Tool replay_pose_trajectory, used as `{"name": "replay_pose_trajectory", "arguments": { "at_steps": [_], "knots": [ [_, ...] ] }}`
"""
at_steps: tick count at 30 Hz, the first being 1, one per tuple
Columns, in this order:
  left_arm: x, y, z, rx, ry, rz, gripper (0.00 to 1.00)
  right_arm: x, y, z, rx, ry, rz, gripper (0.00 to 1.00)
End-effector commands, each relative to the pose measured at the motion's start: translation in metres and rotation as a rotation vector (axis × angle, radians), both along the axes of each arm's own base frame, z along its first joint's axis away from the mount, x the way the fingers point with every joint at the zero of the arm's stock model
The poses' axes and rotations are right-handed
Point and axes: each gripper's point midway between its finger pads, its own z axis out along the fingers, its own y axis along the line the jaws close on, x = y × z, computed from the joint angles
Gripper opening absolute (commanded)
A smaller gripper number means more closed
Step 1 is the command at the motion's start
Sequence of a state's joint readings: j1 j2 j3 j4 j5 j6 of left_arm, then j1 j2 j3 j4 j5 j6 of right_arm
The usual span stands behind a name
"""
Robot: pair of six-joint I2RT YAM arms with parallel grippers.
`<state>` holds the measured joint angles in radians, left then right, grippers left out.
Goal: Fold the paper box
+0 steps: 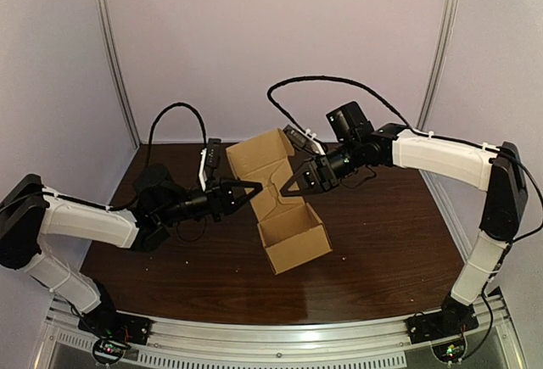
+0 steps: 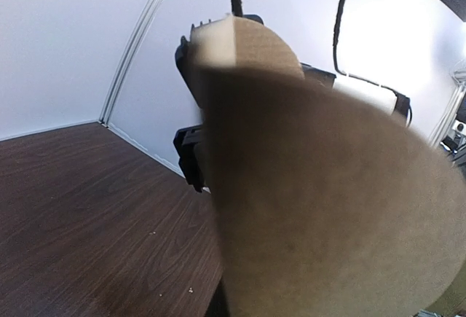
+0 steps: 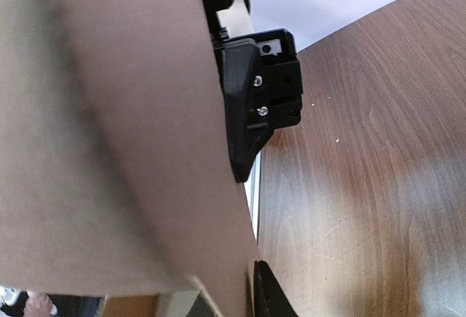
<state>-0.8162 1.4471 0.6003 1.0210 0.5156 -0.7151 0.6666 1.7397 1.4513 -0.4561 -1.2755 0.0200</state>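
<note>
Brown paper box [image 1: 287, 220], left fingers [image 1: 246, 187] spread beside it, right fingers [image 1: 293, 184] spread astride its edge

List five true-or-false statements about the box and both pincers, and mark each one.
1. The paper box rests on the dark wooden table. True.
2. The box is folded fully shut. False: its near section is open on top, and a flap stands up at the far end.
3. The left pincer and right pincer are both at the box's middle, one from each side. True.
4. The right pincer is parked by the table's near edge. False: it reaches in to the box from the right.
5. Cardboard fills much of both wrist views. True.
</note>
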Motion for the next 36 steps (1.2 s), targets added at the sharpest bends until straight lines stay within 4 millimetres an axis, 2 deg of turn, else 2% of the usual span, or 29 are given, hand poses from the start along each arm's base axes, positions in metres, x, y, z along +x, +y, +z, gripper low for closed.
{"name": "replay_pose_trajectory", "arguments": {
  "at_steps": [1,3,5,11,14,19,22,29,36],
  "knots": [
    [-0.001,0.001,0.007,0.037,-0.092,0.012,0.00,0.001,-0.014,0.001,-0.046,-0.078,-0.043,0.25],
    [0.000,0.001,-0.004,0.086,-0.108,0.021,0.00,-0.002,-0.023,0.003,-0.082,-0.148,-0.039,0.39],
    [0.000,0.000,-0.016,0.144,-0.128,0.019,0.00,-0.007,-0.036,0.003,-0.134,-0.237,-0.017,0.49],
    [0.003,0.001,-0.059,0.335,-0.183,0.017,0.00,-0.019,-0.076,-0.019,-0.374,-0.366,0.096,0.54],
    [0.005,0.002,-0.078,0.408,-0.208,0.021,0.00,-0.013,-0.085,-0.026,-0.440,-0.427,0.073,0.54],
    [0.004,-0.001,-0.100,0.487,-0.266,0.010,0.00,0.018,-0.078,-0.020,-0.458,-0.582,-0.057,0.54],
    [0.002,-0.006,-0.110,0.527,-0.292,-0.009,0.00,0.026,-0.066,-0.022,-0.458,-0.659,-0.076,0.55],
    [-0.002,-0.015,-0.123,0.585,-0.370,-0.014,0.00,0.032,-0.033,-0.027,-0.431,-0.703,-0.033,0.55],
    [-0.008,-0.017,-0.137,0.647,-0.448,-0.015,0.02,0.024,-0.027,-0.040,-0.451,-0.693,0.007,0.53]
  ]
}}
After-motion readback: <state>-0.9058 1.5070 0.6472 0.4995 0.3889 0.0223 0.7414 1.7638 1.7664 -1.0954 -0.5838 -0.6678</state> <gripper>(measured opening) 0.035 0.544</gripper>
